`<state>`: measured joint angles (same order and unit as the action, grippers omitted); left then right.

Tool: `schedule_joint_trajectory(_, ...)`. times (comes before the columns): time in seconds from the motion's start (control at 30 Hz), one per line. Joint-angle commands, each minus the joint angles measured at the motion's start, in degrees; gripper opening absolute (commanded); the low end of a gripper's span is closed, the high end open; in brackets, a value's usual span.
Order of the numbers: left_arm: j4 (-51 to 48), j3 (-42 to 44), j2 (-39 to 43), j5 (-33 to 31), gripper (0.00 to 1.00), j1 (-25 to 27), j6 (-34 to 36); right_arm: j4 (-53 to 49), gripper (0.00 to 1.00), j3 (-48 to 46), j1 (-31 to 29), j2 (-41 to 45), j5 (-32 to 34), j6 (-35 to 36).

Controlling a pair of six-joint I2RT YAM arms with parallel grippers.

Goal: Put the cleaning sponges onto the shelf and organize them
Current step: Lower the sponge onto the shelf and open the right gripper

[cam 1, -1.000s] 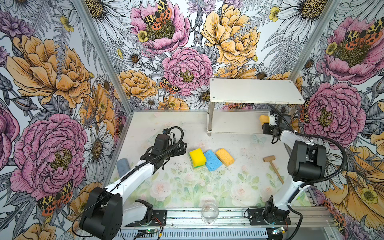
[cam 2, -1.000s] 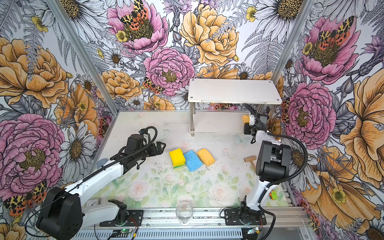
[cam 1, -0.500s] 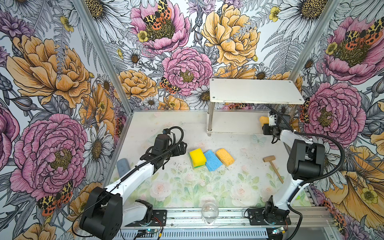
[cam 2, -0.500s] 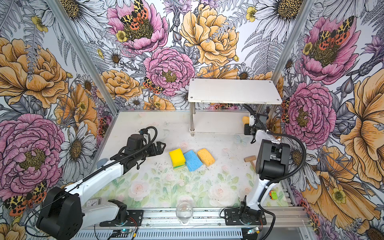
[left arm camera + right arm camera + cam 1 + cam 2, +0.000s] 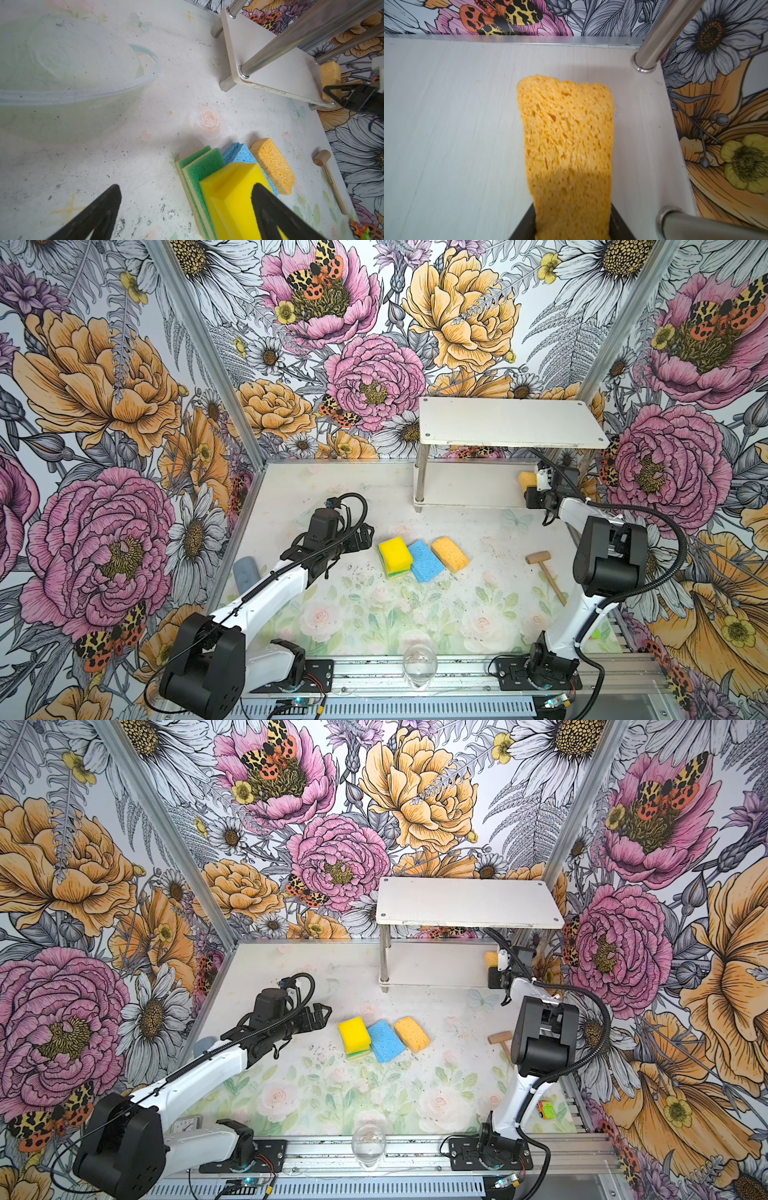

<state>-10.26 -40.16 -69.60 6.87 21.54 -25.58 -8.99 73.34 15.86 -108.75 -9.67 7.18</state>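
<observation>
The shelf (image 5: 511, 423) has flat white boards on round shiny metal posts, and stands at the table's (image 5: 361, 614) back right corner; the right gripper (image 5: 571, 224) is clamped on one end of a held orange-yellow sponge (image 5: 566, 135), coarse and full of pores, over the right end of the lower board (image 5: 446, 124); its long axis runs from the jaws toward the board's back edge; whether it rests on the board I cannot tell. Near the table's middle a smooth bright yellow block (image 5: 232, 191) sits on two scratchy green-topped sponges (image 5: 203, 166); a flat blue sponge (image 5: 239, 153) lies against it and a second orange-yellow sponge (image 5: 272, 164) beyond that, long axes roughly parallel, slanted to the table's edges. The left gripper (image 5: 185, 197) hangs just left of the block, jaws spread wide.
</observation>
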Motion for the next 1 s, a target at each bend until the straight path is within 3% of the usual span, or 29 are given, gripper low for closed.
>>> schedule_joint_trajectory(0.0,0.9,-0.4,0.1,-1.2,0.99,0.3,0.5,0.2,0.18,1.9,0.3,-1.6,0.7,0.6)
schedule_joint_trajectory(0.27,0.7,-0.3,0.3,-1.3,0.99,0.2,0.6,0.1,0.18,2.3,0.3,-2.2,0.8,0.7)
schedule_joint_trajectory(0.47,0.7,-0.2,0.4,-1.3,0.99,0.2,0.5,0.0,0.31,2.2,0.3,-2.1,1.0,0.7)
schedule_joint_trajectory(0.97,0.6,-0.2,0.5,-1.2,0.99,0.2,0.6,0.1,0.45,2.6,0.2,-2.2,0.5,-0.5)
